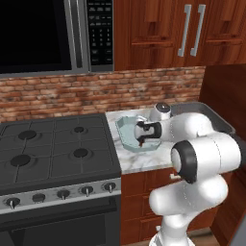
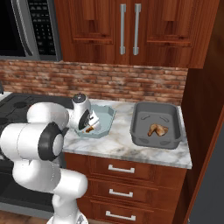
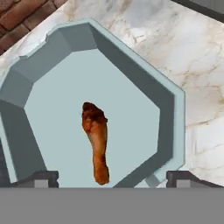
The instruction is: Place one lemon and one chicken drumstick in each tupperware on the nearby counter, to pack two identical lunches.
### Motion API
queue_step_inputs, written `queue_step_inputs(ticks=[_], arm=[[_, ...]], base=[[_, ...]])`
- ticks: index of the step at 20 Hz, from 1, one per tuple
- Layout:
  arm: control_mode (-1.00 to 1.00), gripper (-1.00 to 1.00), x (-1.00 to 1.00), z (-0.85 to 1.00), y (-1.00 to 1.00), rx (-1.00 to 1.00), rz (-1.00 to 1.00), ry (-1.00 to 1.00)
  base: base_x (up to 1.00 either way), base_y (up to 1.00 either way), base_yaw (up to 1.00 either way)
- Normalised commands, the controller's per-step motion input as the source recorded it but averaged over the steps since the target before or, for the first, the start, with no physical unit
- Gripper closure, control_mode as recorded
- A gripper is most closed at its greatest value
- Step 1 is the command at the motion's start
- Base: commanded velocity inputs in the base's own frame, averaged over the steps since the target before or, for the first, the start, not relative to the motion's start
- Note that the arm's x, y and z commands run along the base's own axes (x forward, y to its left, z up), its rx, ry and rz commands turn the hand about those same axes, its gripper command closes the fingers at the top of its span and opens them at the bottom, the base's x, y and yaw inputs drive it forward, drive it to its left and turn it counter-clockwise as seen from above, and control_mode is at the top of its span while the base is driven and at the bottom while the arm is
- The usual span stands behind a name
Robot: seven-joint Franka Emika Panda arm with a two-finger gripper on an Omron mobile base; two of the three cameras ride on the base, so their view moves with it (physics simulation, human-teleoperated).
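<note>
Hovering over the pale blue-grey tupperware (image 3: pixel 170 118) on the counter (image 3: pixel 197 57), gripper (image 3: pixel 113 177) standing released, fingertips (image 3: pixel 41 178) spread wide apart. Lying loose on the tub floor between the jaws, a chicken drumstick (image 3: pixel 96 140), meaty end toward 12 o'clock, bone end toward 6 o'clock, touching neither finger.

We see a pale blue-grey tub (image 3: pixel 170 131) holding a reddish-brown drumstick (image 3: pixel 97 144), and a dark grey tub (image 2: pixel 168 142) with a golden-brown drumstick (image 2: pixel 157 129). The bench (image 2: pixel 122 146) is white-grey marbled stone over reddish-brown drawers (image 2: pixel 127 173) with silver handles. Behind runs a red brick wall (image 1: pixel 96 89), beside a black stove (image 1: pixel 53 149).
</note>
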Motion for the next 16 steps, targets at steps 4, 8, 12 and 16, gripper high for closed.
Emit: queue_step_inputs(ticks=[4, 8, 12, 16], arm=[[-1.0, -1.0, -0.98, 1.0, -0.19, -0.01, 0.0, -0.14], [-1.0, -1.0, -0.98, 1.0, -0.09, -0.03, 0.04, -0.17], [-1.0, -1.0, -1.0, 0.94, 0.0, -0.07, 0.08, -0.1], [-1.0, -1.0, -0.92, 0.81, 0.0, -0.15, 0.16, -0.01]], base=[[0.0, 0.0, 0.0], [0.0, 0.0, 0.0], [0.0, 0.0, 0.0], [0.0, 0.0, 0.0]])
